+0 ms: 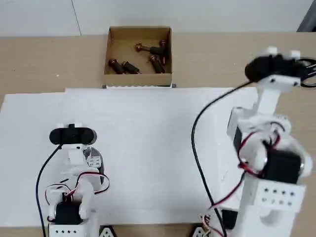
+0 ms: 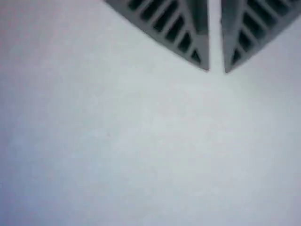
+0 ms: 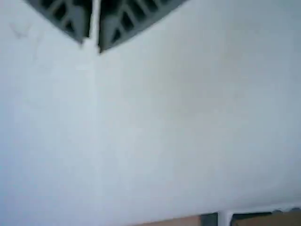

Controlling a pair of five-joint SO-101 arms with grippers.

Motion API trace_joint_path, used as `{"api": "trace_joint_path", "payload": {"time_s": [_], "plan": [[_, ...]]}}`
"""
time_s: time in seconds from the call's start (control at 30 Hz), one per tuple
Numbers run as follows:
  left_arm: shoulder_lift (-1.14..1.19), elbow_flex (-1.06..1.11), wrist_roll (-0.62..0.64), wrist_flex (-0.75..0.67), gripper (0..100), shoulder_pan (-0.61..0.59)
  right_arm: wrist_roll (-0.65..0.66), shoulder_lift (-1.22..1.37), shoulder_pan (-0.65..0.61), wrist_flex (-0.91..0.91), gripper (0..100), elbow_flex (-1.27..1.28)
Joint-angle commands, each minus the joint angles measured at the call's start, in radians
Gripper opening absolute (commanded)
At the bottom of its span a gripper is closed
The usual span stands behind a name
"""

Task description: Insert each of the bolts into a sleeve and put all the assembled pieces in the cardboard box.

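The cardboard box stands at the table's far edge, left of centre. Several dark bolts in sleeves lie in it: two near the back, two at the front left, one at the front right. My left arm is folded back at the near left of the white sheet. Its gripper is shut just above bare sheet, holding nothing. My right arm is raised and stretched forward at the right, and its gripper is shut over the sheet too.
A white sheet covers most of the wooden table, from in front of the box to the near edge. Black cables trail from both arms. The sheet's edge and a strip of table appear in the right wrist view.
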Motion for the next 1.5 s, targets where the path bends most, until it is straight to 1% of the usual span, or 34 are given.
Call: {"api": "trace_joint_path", "payload": {"time_s": [0.0, 0.17, 0.3, 0.4, 0.5, 0.6, 0.7, 0.97, 1.27, 1.47], "plan": [[-0.012, -0.004, -0.005, -0.021, 1, -0.006, -0.002, -0.163, 0.004, -0.124, 0.3, 0.239], [-0.012, -0.004, -0.005, -0.021, 1, -0.006, -0.002, -0.348, -0.033, -0.251, 0.3, 0.522], [-0.012, -0.004, -0.005, -0.021, 1, -0.006, -0.003, -0.483, -0.088, -0.318, 0.3, 0.701], [-0.012, -0.004, -0.005, -0.021, 1, -0.006, 0.000, -0.582, -0.102, -0.367, 0.3, 0.819], [-0.012, -0.004, -0.005, -0.021, 1, -0.006, 0.005, -0.687, -0.099, -0.392, 0.3, 0.924], [-0.012, -0.004, -0.005, -0.021, 1, -0.006, 0.038, -0.805, -0.101, -0.392, 0.3, 1.022], [-0.012, -0.004, -0.005, -0.021, 1, -0.006, 0.044, -0.928, -0.101, -0.386, 0.3, 1.106], [-0.012, -0.004, -0.005, -0.021, 1, -0.006, 0.035, -0.923, -0.102, -0.394, 0.3, 1.149], [-0.012, -0.004, -0.005, -0.021, 1, -0.006, 0.035, -0.924, -0.097, -0.394, 0.3, 1.260], [-0.012, -0.004, -0.005, -0.021, 1, -0.006, 0.037, -0.924, -0.094, -0.394, 0.3, 1.261]]}}
